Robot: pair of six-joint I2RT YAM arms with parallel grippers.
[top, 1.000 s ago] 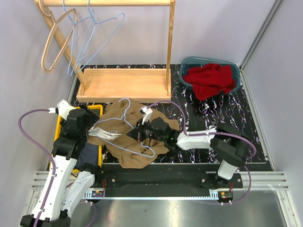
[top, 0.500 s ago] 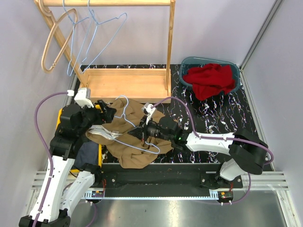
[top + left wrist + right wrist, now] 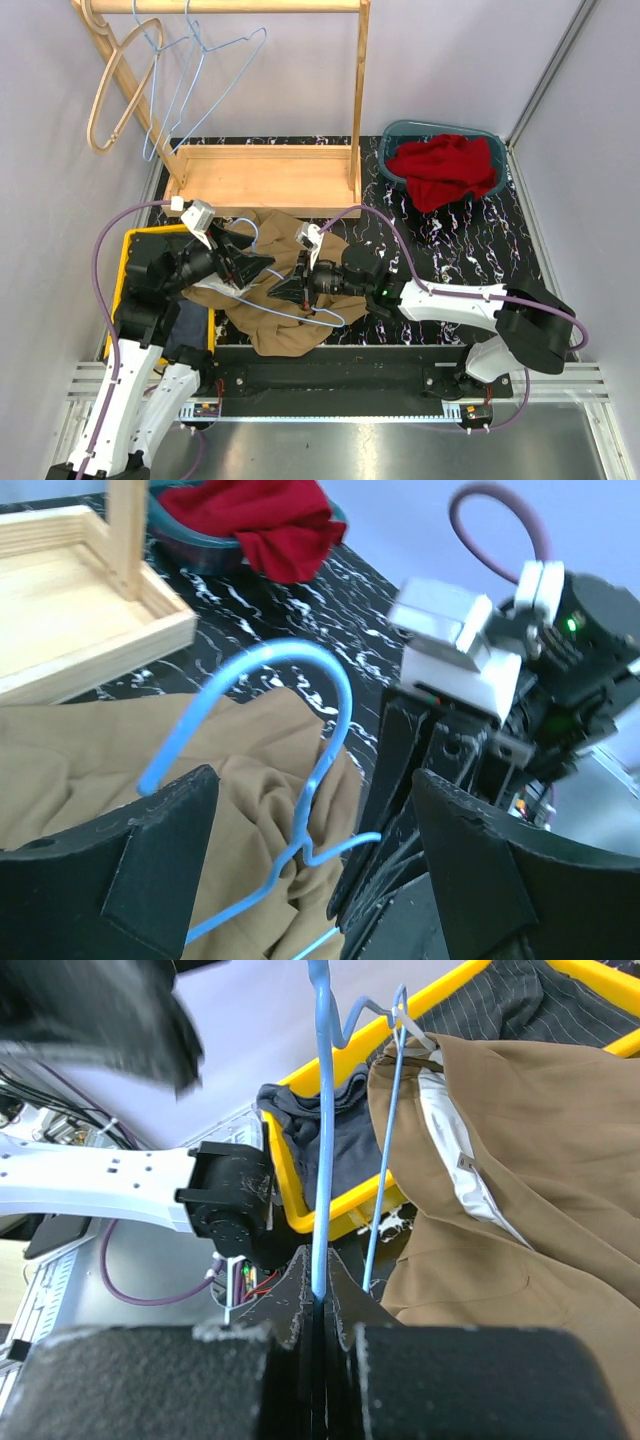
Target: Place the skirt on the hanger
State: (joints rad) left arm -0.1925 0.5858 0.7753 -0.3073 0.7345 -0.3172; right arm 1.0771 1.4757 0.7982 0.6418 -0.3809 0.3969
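Note:
A tan skirt point(image 3: 285, 335) lies crumpled on the black marbled table, with its white lining showing. Held above it is a light blue wire hanger point(image 3: 245, 222). My right gripper point(image 3: 277, 290) is shut on the hanger's wire, which runs straight up from the pinched fingertips point(image 3: 318, 1295) in the right wrist view. My left gripper point(image 3: 256, 265) is open and straddles the hanger's twisted neck point(image 3: 305, 848) without touching it. The hanger's hook point(image 3: 300, 658) curves above the skirt point(image 3: 120, 750). The black right gripper point(image 3: 392, 780) sits just beyond the neck.
A wooden clothes rack point(image 3: 260, 178) stands at the back, with several hangers on its rail. A teal basket point(image 3: 400, 132) holding red cloth is at the back right. A yellow bin point(image 3: 127, 255) of dark clothes sits at the left, under my left arm.
My left arm has swung right, so its open gripper now straddles the hanger's neck. The right gripper has moved up, still pinching the wire.

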